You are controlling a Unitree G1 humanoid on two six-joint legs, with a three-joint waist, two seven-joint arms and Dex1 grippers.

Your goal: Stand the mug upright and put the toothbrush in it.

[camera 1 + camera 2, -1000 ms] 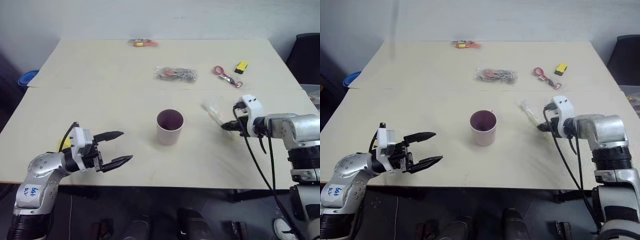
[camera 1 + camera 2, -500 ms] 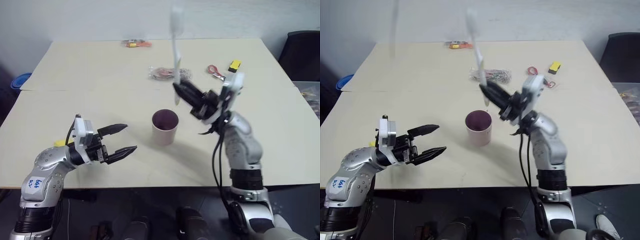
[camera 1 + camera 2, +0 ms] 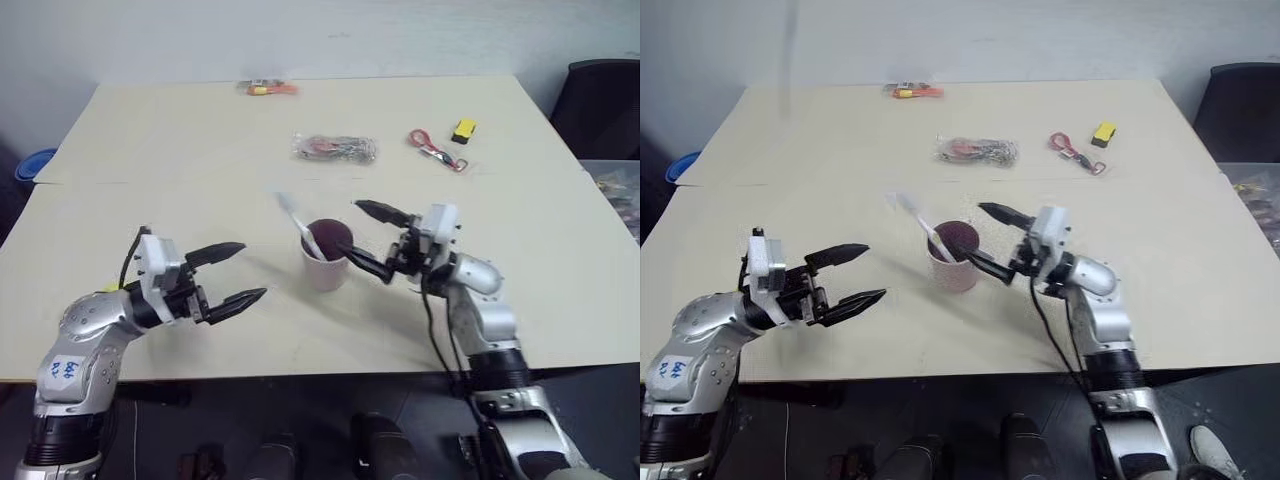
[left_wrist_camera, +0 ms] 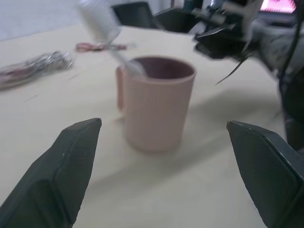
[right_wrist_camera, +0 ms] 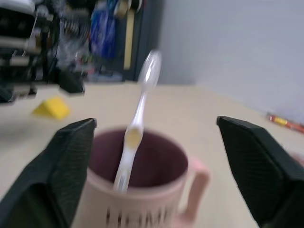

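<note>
Inside the upright mug point(image 3: 326, 258), the toothbrush point(image 3: 300, 225) leans head-up, leftward.

Head stereo pair looks forward and down from above the near edge of the desk point(image 3: 200, 130), taking in the whole top to the far wall; the two eyes share almost the same scene, shifted slightly sideways; left wrist camera sits low, close to the desk surface, looking level across it at the mug point(image 4: 156, 105) from near, with the right gripper point(image 4: 223, 35) in the background; right wrist camera looks from the opposite side, very close to the mug, toothbrush point(image 5: 135, 137) central; both wrist views share mug and toothbrush with the head pair.
</note>
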